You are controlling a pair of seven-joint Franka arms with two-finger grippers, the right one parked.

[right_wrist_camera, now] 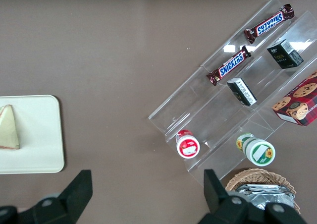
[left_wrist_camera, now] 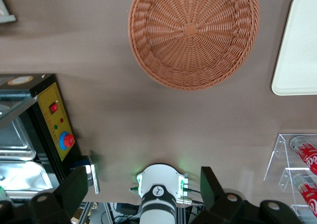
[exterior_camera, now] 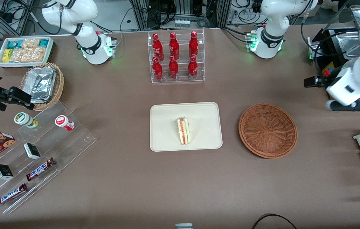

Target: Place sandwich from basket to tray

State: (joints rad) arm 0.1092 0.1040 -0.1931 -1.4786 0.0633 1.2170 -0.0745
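Item one, the sandwich (exterior_camera: pixel 183 130): a pale wedge lying on the tray (exterior_camera: pixel 164 114), near its middle, the red-orange and green filling edge showing along its length. Item two, the basket (exterior_camera: pixel 267 130): the reddish-brown wicker bowl beside the tray, toward the working arm's end of the table, with nothing in it. Item three, the gripper (left_wrist_camera: pixel 144 191): raised well above the table and drawn off toward the working arm's end, clear of both basket and tray; its two fingers stand wide apart and hold nothing. Judged from how things lie, the placing is done — what you have in hand is the retreat. To do it well, keep the arm high and route it away from the basket rim and the black control box (left_wrist_camera: pixel 52 125) near its base, so nothing gets nudged. Leave the fingers spread; there is nothing to carry. Also on the table: a clear rack of red bottles (exterior_camera: pixel 175 57) farther from the front camera than the tray. Check before you stop that the wedge sits wholly inside the low rim — from the front view it appears so.
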